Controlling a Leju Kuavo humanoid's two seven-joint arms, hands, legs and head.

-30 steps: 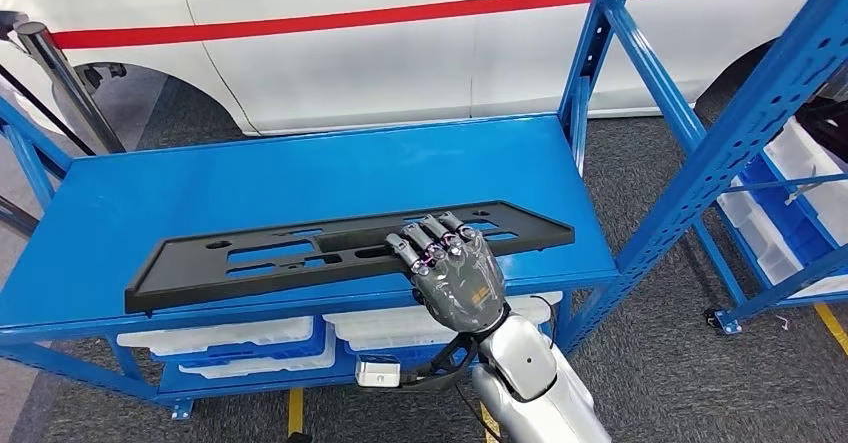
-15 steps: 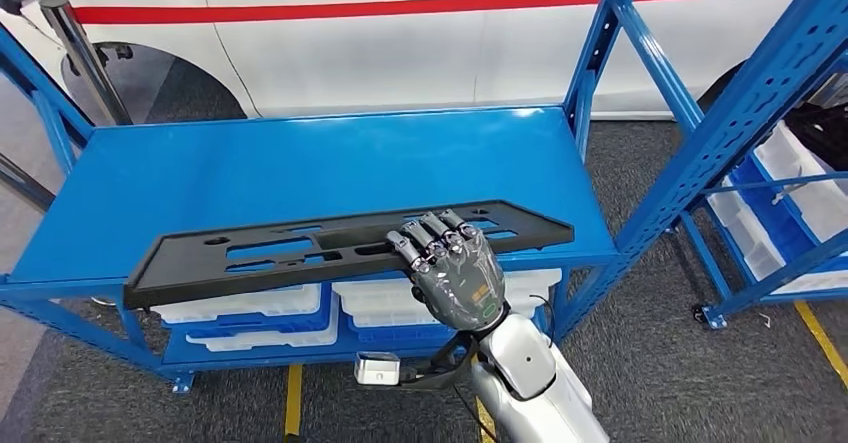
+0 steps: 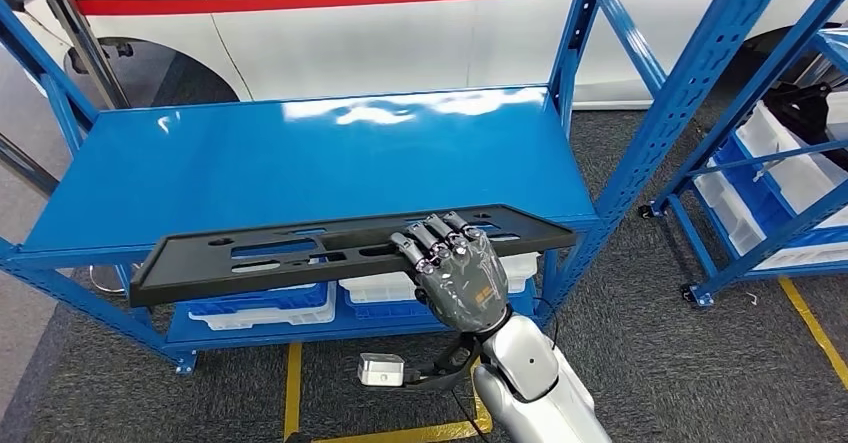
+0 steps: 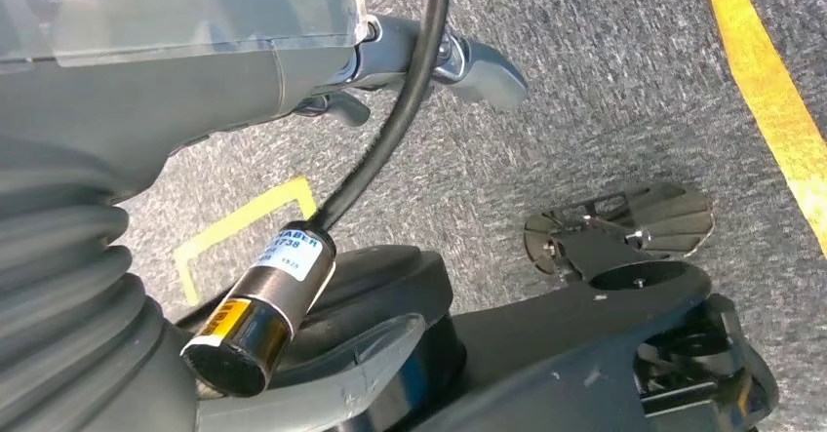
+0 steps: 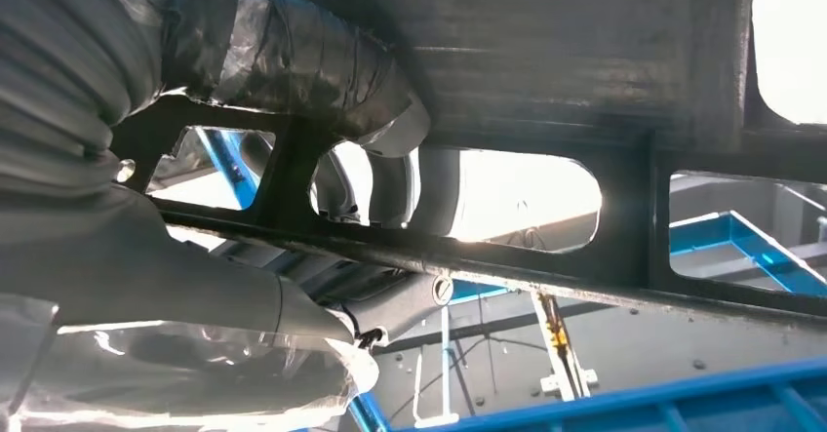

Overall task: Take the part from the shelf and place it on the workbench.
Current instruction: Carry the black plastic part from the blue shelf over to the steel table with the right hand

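- Part (image 3: 350, 250): a long, flat black plastic panel with slotted cut-outs, held level in the right hand (image 3: 458, 278) near its right-hand third, in front of the blue shelf unit (image 3: 300, 158) and crossing that shelf's front edge.
- The right hand grips the panel with its fingers (image 3: 432, 243) curled over the near edge onto the top face; in the right wrist view the thumb (image 5: 322, 71) presses against the panel's underside (image 5: 585, 52), so the hand is clamped on it.
- The panel's left end reaches out past the hand, unsupported, over the white bins (image 3: 262, 308) on the lower shelf level.
- The left hand (image 4: 429, 57) hangs over grey carpet (image 4: 605, 110) with yellow floor lines (image 4: 770, 110); its fingers are curled in with nothing in them.
- The top of the blue shelf unit lies behind the panel, a wide bare surface with a straight front edge.
- A blue upright post (image 3: 570, 38) stands at the shelf's right rear corner, and a slanted blue frame beam (image 3: 700, 83) rises just right of it; the panel's right tip ends close to that post's side of the shelf.
- Open carpet lies to the right between this shelf and a second blue rack (image 3: 780, 193) holding more bins.
- A white vehicle with a red stripe (image 3: 400, 23) stands behind the shelf.
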